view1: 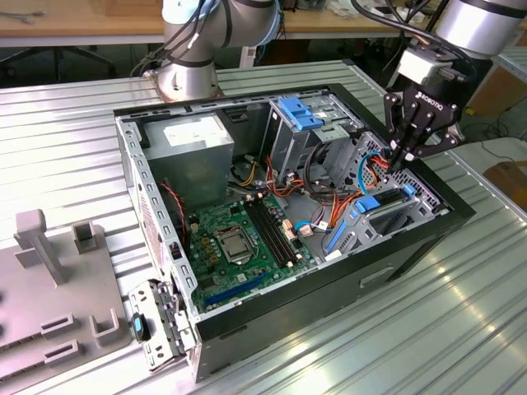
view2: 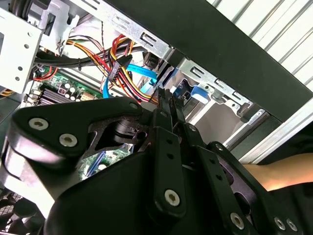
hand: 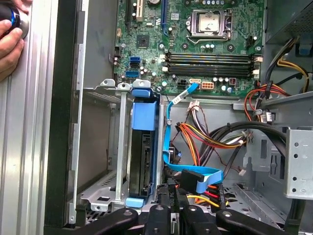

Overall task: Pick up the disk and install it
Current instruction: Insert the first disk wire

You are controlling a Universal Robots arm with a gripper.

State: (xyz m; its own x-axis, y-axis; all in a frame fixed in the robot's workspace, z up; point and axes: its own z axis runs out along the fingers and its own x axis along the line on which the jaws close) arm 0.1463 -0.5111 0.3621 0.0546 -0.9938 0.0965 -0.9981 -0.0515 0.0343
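Observation:
The disk [hand: 145, 152] sits edge-on inside the metal drive bay [hand: 100, 142] at the case's front corner, framed by its blue bracket [hand: 145, 115]. In the exterior view the disk [view1: 387, 216] lies low at the exterior view's right side of the open computer case [view1: 247, 321]. My gripper [view1: 397, 158] hangs just above that bay, fingers pointing down and nearly closed with something thin between them. Both wrist views show the nearly shut fingertips [hand: 172, 190] [view2: 165, 100] right beside the bracket's end, close to a blue flat cable [hand: 195, 176].
Red, yellow and orange cable bundles [hand: 205, 137] cross the space beside the bay. The motherboard [view1: 239, 239] and power-supply box [view1: 193, 140] fill the case. A person's hand [hand: 10, 41] rests outside the case wall. A grey fixture [view1: 58, 280] stands at the exterior view's left.

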